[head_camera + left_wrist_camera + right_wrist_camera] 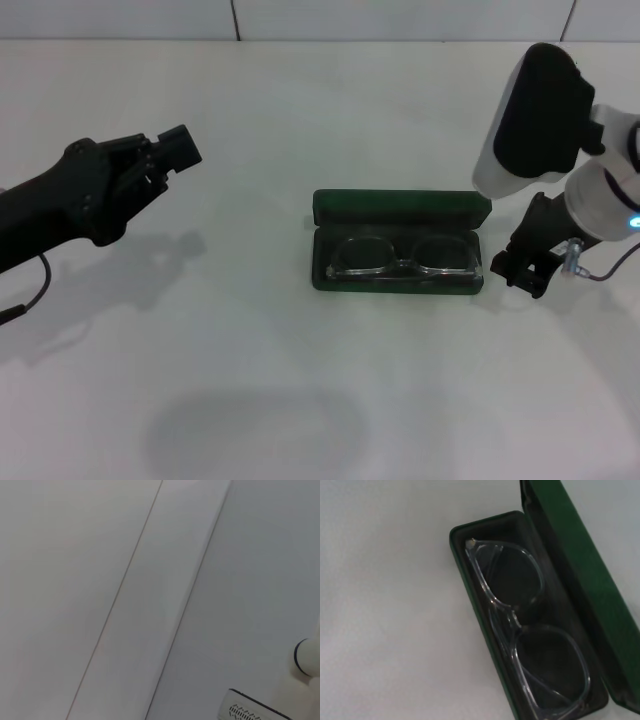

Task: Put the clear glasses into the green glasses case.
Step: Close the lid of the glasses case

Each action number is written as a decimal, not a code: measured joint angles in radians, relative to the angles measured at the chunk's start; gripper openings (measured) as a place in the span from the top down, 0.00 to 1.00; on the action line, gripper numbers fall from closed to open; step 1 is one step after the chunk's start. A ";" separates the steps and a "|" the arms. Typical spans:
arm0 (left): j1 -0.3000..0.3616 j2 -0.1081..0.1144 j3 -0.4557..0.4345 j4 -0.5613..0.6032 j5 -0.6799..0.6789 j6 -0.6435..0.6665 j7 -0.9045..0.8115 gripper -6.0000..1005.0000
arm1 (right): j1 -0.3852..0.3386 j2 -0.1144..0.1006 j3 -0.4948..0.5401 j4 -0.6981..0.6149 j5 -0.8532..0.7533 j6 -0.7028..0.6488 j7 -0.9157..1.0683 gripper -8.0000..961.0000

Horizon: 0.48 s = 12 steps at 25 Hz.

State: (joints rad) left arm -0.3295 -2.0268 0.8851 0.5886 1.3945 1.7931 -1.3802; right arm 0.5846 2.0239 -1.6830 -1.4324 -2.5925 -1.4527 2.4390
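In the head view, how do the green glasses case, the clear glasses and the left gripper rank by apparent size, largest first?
1. The green glasses case, open.
2. The clear glasses, lying inside it, slightly shorter.
3. The left gripper.

The gripper is raised nearer the camera, so its rank is uncertain.

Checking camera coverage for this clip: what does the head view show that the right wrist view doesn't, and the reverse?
Head view only: the left gripper raised over the table's left side, the right gripper beside the case's right end. Right wrist view only: a close look at the dark lining. Both show the glasses lying inside the open case.
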 joint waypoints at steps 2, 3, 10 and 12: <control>0.002 -0.001 0.000 0.000 0.000 0.000 0.001 0.91 | 0.001 0.000 -0.010 0.010 0.000 0.017 -0.002 0.99; 0.003 -0.001 0.000 0.000 0.000 0.000 0.001 0.91 | 0.001 0.000 -0.016 0.014 0.001 0.026 -0.004 0.99; 0.004 -0.001 0.000 -0.012 0.002 0.001 0.005 0.91 | 0.000 0.003 -0.036 0.027 0.004 0.064 -0.012 0.99; 0.004 -0.002 0.000 -0.012 0.007 0.001 0.007 0.91 | 0.000 0.003 -0.039 0.027 0.004 0.068 -0.012 0.99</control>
State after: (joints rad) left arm -0.3252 -2.0283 0.8851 0.5767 1.4011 1.7944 -1.3731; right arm 0.5849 2.0264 -1.7219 -1.4051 -2.5885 -1.3847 2.4267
